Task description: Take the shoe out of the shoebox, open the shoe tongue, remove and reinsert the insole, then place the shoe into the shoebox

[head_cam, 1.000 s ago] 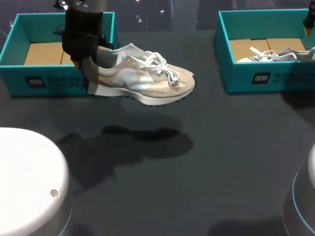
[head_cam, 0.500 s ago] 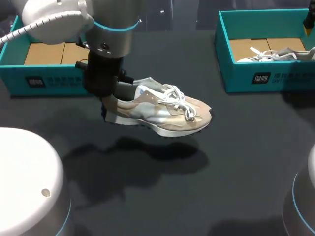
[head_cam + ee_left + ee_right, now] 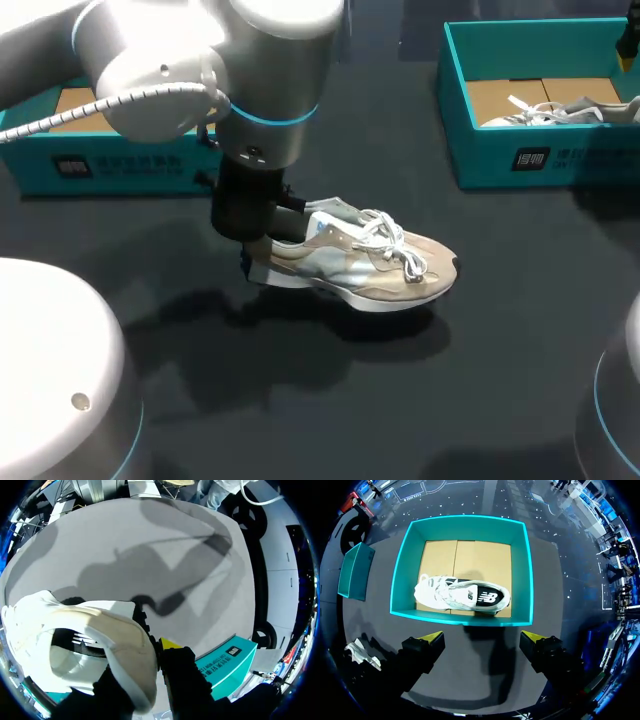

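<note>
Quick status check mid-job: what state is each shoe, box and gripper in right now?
Beige and white sneaker: out of the box, held by its heel, low over the dark table.
Left gripper: shut on the sneaker's heel.
Left teal shoebox: open.
Right teal shoebox: open, holding a white and black sneaker.
Right gripper: open, empty.

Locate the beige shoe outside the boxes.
In the head view the beige shoe is mid-table, in front of the left shoebox, heel gripped by the left gripper.
</note>
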